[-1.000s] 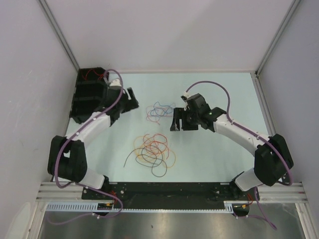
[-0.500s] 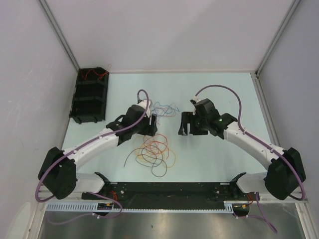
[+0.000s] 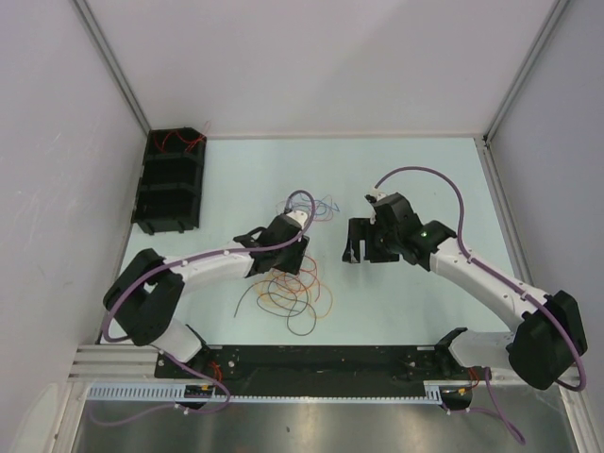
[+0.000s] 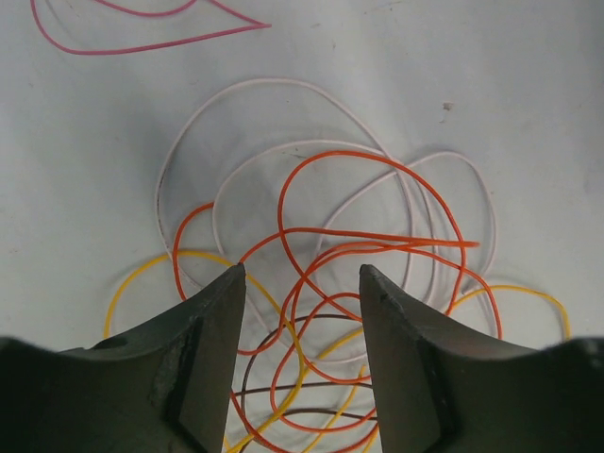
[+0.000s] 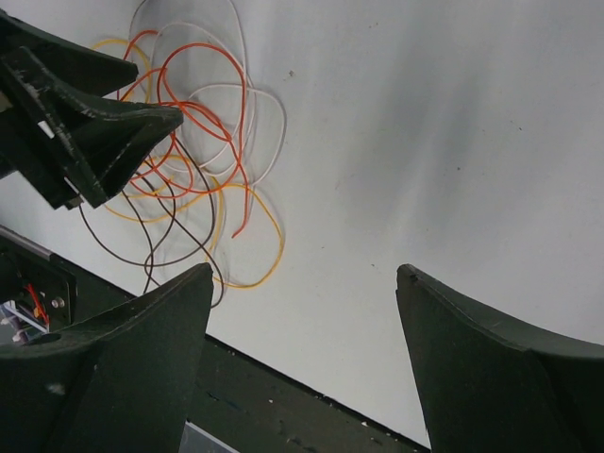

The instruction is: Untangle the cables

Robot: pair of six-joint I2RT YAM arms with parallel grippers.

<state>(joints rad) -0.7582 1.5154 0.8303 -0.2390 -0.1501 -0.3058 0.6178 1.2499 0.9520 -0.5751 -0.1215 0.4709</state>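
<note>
A tangle of thin cables (image 3: 294, 297), orange, yellow, brown and pale, lies on the table's middle. A smaller bunch of blue and purple cables (image 3: 321, 205) lies behind it, partly hidden by the left arm's hose. My left gripper (image 3: 288, 262) is open and empty just above the far edge of the tangle. In the left wrist view my left gripper (image 4: 302, 271) has orange loops (image 4: 377, 236), a yellow wire (image 4: 142, 274) and a brown wire (image 4: 283, 387) between its jaws; none is gripped. My right gripper (image 3: 357, 241) is open and empty over bare table, right of the tangle (image 5: 189, 142).
A black compartment tray (image 3: 170, 184) stands at the back left with red wires (image 3: 179, 142) in its far compartment. A pink wire (image 4: 142, 45) lies beyond the tangle. White walls close in the table on three sides. The black base rail (image 3: 321, 363) runs along the near edge.
My left arm has swung from the black tray at the back left down to the tangle. My right gripper has shifted a little to the right, still open.
</note>
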